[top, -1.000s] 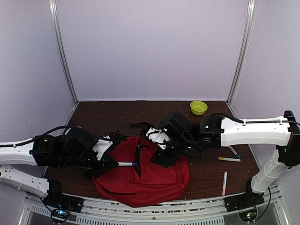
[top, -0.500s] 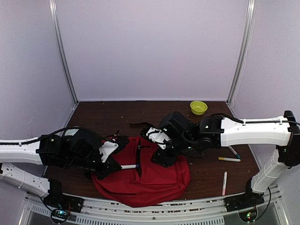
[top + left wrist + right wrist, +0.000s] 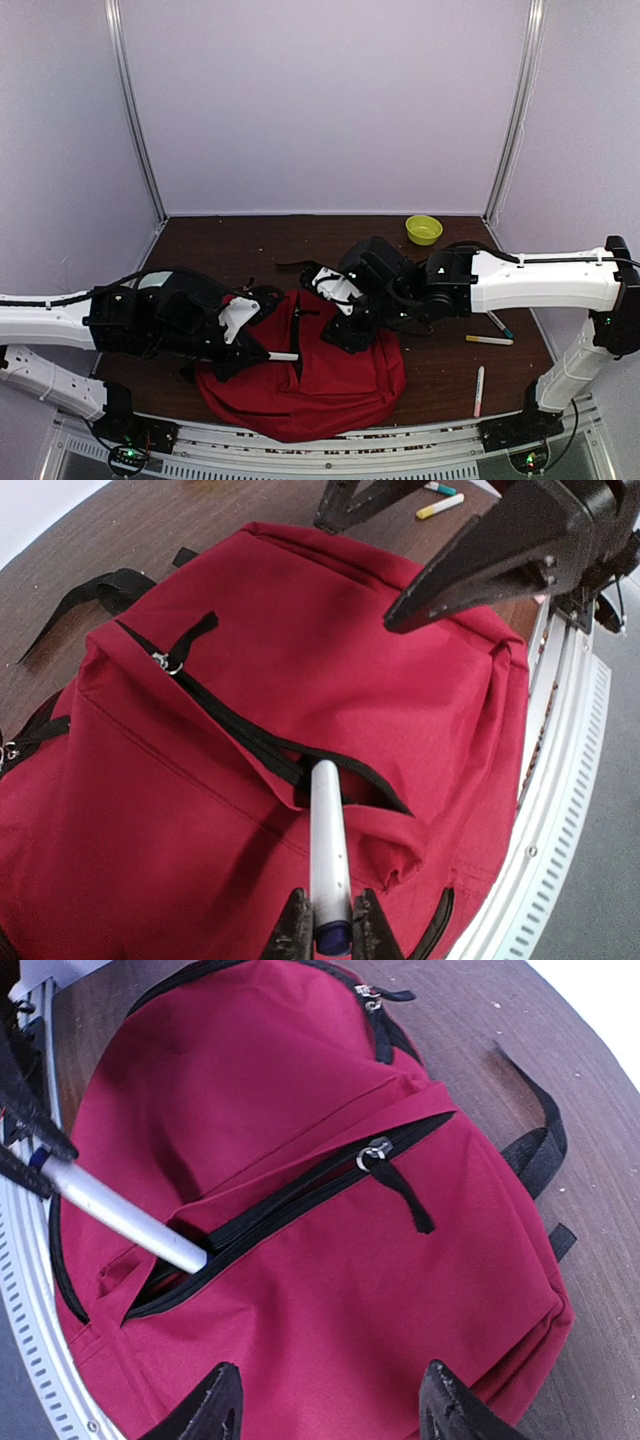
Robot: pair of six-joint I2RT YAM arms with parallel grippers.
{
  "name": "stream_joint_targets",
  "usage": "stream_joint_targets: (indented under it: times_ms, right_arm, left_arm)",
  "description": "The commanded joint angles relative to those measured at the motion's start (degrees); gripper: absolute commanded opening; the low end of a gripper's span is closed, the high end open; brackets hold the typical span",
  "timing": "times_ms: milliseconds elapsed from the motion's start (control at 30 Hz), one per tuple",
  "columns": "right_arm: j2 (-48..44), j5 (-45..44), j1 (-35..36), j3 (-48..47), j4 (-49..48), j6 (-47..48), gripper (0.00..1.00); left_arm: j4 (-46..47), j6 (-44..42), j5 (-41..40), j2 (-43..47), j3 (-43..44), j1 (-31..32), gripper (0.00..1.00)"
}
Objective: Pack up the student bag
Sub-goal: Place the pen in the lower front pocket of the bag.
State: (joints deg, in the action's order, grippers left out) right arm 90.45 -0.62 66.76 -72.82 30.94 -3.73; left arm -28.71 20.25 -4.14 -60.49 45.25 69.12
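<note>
Left pincer, lower centre, clamps a white marker poking into the red backpack; right pincer hovers above it, jaws apart.

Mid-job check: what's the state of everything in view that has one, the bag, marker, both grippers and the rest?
Bag: lying flat, front pocket unzipped.
White marker: gripped at its blue end, tip in the pocket opening.
Left gripper: shut on the marker.
Right gripper: open, above the bag, holding nothing.
Loose markers: three, lying flat right of the bag.
Bowl: upright at the back; contents not visible.
</note>
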Motion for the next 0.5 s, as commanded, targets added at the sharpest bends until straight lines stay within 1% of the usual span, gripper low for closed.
stream_joint_targets:
  times_ms: [0,133,200,233,267,300,367,400,467]
  right_arm:
    - [-1.42,-6.30,-0.25,1.05,-2.59,-3.29,0.61]
    - [-5.85,-13.58,-0.47,3.79,-5.35,-6.44,0.63]
    - [-9.09,-17.58,-0.48,6.68,-8.46,-6.96,0.65]
    - [-10.36,-19.90,-0.49,8.32,-9.45,-7.59,0.68]
    - [-11.57,-22.19,-0.42,9.17,-10.05,-8.15,0.72]
    - [-12.63,-24.67,-0.42,10.03,-10.38,-8.93,0.79]
    - [-14.79,-27.83,-0.55,12.00,-11.79,-9.77,0.98]
    - [-15.73,-28.46,-0.62,13.02,-12.59,-9.83,1.00]
    - [-17.22,-29.02,-0.80,14.64,-13.69,-9.98,1.00]
  left_arm:
    - [10.68,5.46,-1.05,-3.08,-1.96,0.52,0.00]
    - [13.71,8.69,-5.26,-6.25,-1.69,1.62,0.00]
    - [15.58,10.01,-7.79,-7.47,-1.82,2.07,0.00]
    - [16.49,10.70,-8.84,-8.21,-1.87,2.21,0.00]
    - [17.25,11.29,-9.96,-9.15,-1.59,2.43,0.00]
    - [17.50,11.71,-11.46,-10.22,-1.08,2.79,0.00]
    - [17.55,12.43,-14.32,-12.28,0.07,3.52,0.00]
    - [17.59,12.75,-15.68,-13.15,0.50,3.89,0.00]
    - [18.35,13.30,-17.75,-14.80,1.15,4.29,0.00]
